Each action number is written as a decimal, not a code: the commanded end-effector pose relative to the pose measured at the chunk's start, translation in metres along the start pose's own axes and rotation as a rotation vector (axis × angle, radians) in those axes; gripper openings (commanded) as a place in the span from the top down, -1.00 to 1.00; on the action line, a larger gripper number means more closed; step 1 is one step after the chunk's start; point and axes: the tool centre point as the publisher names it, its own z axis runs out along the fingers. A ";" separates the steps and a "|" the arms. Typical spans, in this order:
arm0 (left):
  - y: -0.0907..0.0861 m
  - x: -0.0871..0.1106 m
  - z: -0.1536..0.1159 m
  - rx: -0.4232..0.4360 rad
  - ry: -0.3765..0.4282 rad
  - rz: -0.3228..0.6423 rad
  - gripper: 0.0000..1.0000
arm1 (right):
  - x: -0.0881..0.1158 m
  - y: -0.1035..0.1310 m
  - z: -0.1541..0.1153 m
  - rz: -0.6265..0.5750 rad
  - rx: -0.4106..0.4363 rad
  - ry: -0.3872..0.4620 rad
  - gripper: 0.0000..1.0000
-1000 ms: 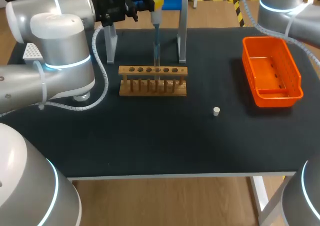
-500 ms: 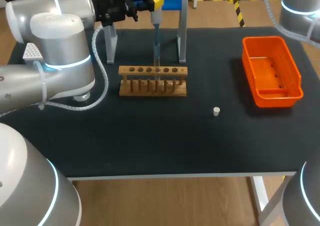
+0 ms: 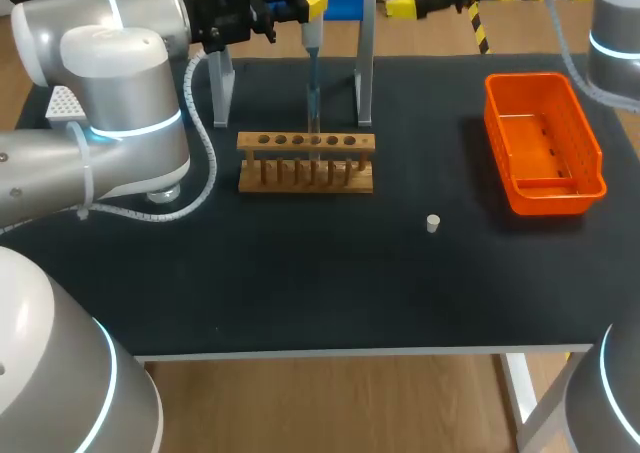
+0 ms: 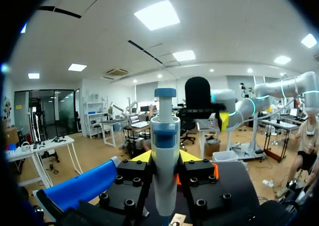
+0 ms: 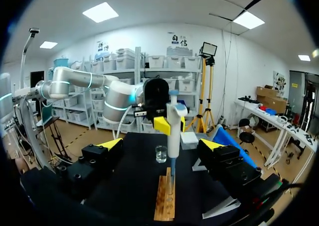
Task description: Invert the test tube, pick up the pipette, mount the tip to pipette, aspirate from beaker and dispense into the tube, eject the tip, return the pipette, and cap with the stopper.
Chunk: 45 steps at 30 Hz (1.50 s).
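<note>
Currently stopper [image 3: 432, 223] loose on tabletop [image 3: 300, 283], right of middle, nearest me; small, could roll off when grabbed. Then rack [image 3: 306, 161] toward far edge; pipette [image 3: 312, 35] upright over it, tip [image 3: 313, 113] down at rack holes, left gripper [image 4: 165, 161] clenched on pipette body. Side drift there bends tip or topples rack. Farthest, right gripper [image 3: 405, 6] beyond far edge, fingers spread, empty: swung into head view since earlier frame, I'd watch clash with stand [image 3: 365, 73]; left arm [image 3: 110, 63] unmoved.

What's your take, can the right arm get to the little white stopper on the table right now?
Probably yes. The stopper lies alone on the table between the rack and the orange basket, nothing over it. The right gripper, open and empty, hangs near the table's far edge.
</note>
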 end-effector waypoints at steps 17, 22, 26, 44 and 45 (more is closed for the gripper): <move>-0.001 0.001 0.001 -0.001 -0.004 0.000 1.00 | 0.000 -0.080 0.018 -0.044 -0.020 -0.014 -1.00; -0.001 0.001 0.001 -0.001 -0.004 0.000 1.00 | 0.002 -0.092 0.029 -0.084 -0.028 -0.008 -1.00; -0.001 0.001 0.001 -0.001 -0.004 0.000 1.00 | 0.003 -0.101 0.038 -0.095 -0.022 -0.007 -1.00; -0.001 0.001 0.001 -0.001 -0.004 0.000 1.00 | -0.005 -0.135 0.064 -0.063 0.017 -0.056 -1.00; -0.001 0.001 0.001 -0.001 -0.004 0.000 1.00 | -0.006 -0.136 0.065 -0.061 0.017 -0.056 -1.00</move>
